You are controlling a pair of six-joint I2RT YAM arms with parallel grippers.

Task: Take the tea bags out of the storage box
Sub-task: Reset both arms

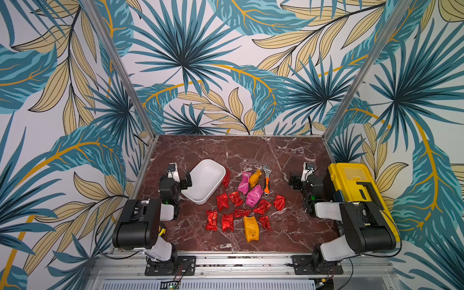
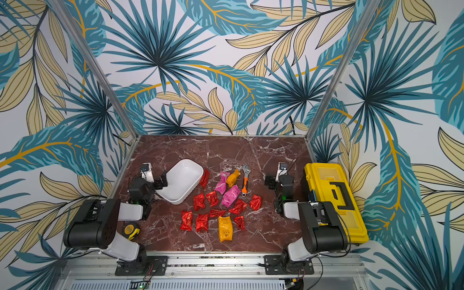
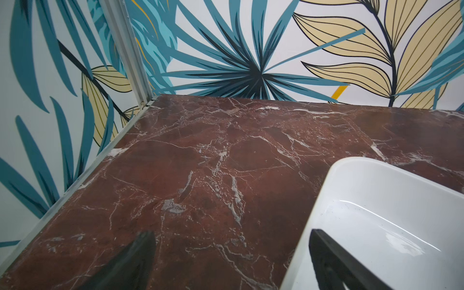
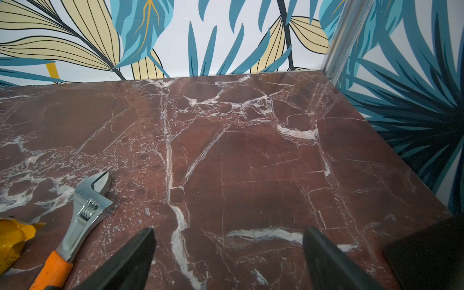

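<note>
Left wrist view: left tool (image 3: 231,234) spread astride empty storage box (image 3: 376,190) wall; top views: tea bags (image 1: 236,198) on counter (image 1: 251,155) beside; right tool (image 4: 228,233) spread.

**Gloss, foil and polished stone**

The storage box (image 3: 391,190) is smooth white plastic, glossy enough to carry bright highlights. The tea bags (image 1: 227,222) are crinkled foil with a metallic shine. The counter (image 4: 251,155) looks like red-brown marble veined in white, smooth with a low sheen. The wrench (image 4: 88,200) has a bright polished metal head and a matt orange grip. The toolbox (image 2: 317,185) is yellow moulded plastic. The right end effector (image 4: 229,232) has matt black fingers (image 4: 130,261).
</note>
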